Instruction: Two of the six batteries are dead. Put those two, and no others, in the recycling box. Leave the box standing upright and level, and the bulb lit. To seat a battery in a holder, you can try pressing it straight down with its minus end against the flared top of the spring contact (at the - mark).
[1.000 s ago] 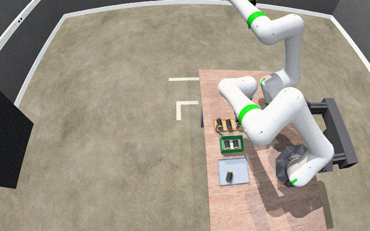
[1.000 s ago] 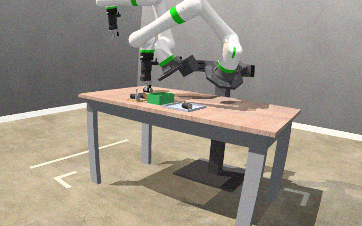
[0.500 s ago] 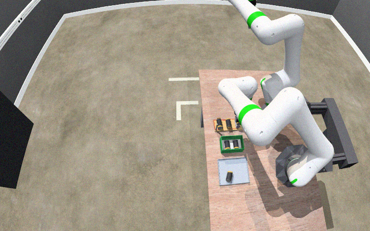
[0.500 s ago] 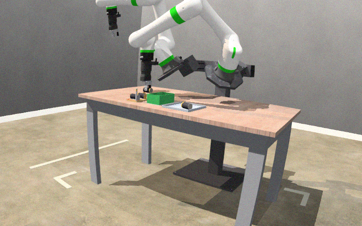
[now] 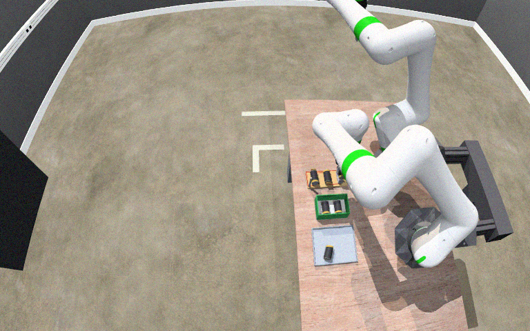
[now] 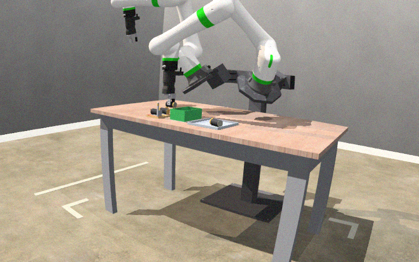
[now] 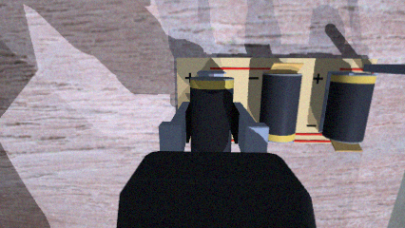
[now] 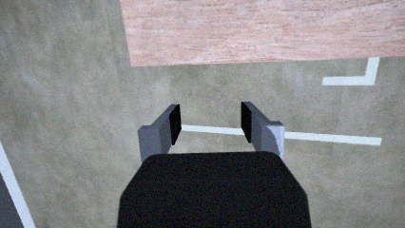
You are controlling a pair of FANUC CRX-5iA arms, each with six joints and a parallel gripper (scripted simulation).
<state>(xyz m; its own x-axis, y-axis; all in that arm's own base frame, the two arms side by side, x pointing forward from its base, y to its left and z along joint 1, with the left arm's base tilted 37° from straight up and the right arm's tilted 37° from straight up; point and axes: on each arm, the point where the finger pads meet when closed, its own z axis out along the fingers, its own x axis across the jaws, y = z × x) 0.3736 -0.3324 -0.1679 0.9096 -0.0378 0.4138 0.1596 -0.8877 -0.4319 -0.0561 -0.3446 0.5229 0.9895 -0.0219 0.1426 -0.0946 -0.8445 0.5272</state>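
Two grippers: my left gripper (image 5: 339, 173) (image 6: 171, 102) (image 7: 211, 114) is partway open, closed on the held battery (image 6: 174, 104) (image 7: 212, 109); my right gripper (image 6: 133, 39) (image 8: 210, 115) is wide open, holding nothing.
Held battery: over the holder (image 5: 321, 179) (image 6: 162, 116) (image 7: 183, 66), yellow-banded end toward the + mark (image 7: 189, 77), long axis across the board; seating I cannot tell.
Beside it: middle battery (image 5: 327, 177) (image 7: 281, 104), banded end reversed; outer battery (image 5: 314, 177) (image 7: 350, 108), slightly skewed.
Green box (image 5: 332, 218) (image 6: 185, 114): upright, two batteries inside.
Tray (image 5: 346, 249) (image 6: 201, 123): one lying battery (image 5: 328, 252) (image 6: 215, 122).
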